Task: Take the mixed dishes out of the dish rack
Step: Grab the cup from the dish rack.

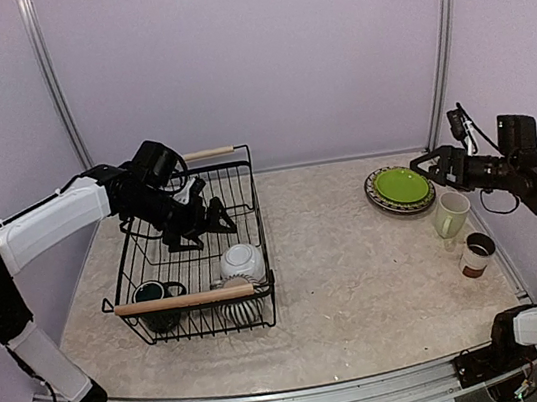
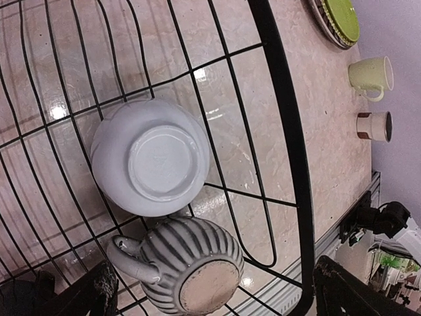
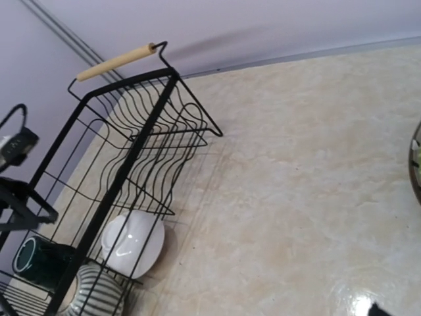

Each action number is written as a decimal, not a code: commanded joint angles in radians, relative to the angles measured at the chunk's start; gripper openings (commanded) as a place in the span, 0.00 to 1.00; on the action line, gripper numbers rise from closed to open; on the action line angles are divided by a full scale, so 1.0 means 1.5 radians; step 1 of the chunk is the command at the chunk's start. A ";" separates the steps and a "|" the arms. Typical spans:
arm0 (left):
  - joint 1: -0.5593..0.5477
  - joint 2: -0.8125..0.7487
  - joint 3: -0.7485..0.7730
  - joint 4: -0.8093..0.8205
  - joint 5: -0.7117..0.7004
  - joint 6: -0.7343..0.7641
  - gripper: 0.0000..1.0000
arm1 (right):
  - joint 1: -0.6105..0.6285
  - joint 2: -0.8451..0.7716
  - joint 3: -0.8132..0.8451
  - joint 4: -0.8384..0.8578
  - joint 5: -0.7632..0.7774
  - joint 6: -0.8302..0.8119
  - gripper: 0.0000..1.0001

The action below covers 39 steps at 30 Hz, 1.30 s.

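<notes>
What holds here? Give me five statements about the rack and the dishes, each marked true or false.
1. The white bowl lies upside down in the dish rack. True.
2. The rack holds a plate. False: the lime-green plate lies on the black-and-white striped plate on the table.
3. The striped mug lies bottom up beside the bowl. True.
4. Every mug is in the rack. False: the pale green mug stands on the table.
5. The left arm grips a mug. False: the left gripper hovers open above the rack.
</notes>
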 commanded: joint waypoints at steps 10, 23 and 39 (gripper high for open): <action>0.027 -0.046 -0.058 -0.134 -0.107 0.012 0.99 | 0.066 0.027 -0.022 0.025 0.052 -0.010 1.00; 0.052 -0.086 -0.056 -0.260 -0.228 0.016 0.99 | 0.090 0.076 -0.029 0.044 0.072 -0.026 1.00; 0.015 0.087 0.034 -0.319 -0.257 0.141 0.78 | 0.095 0.070 -0.021 0.013 0.104 -0.053 1.00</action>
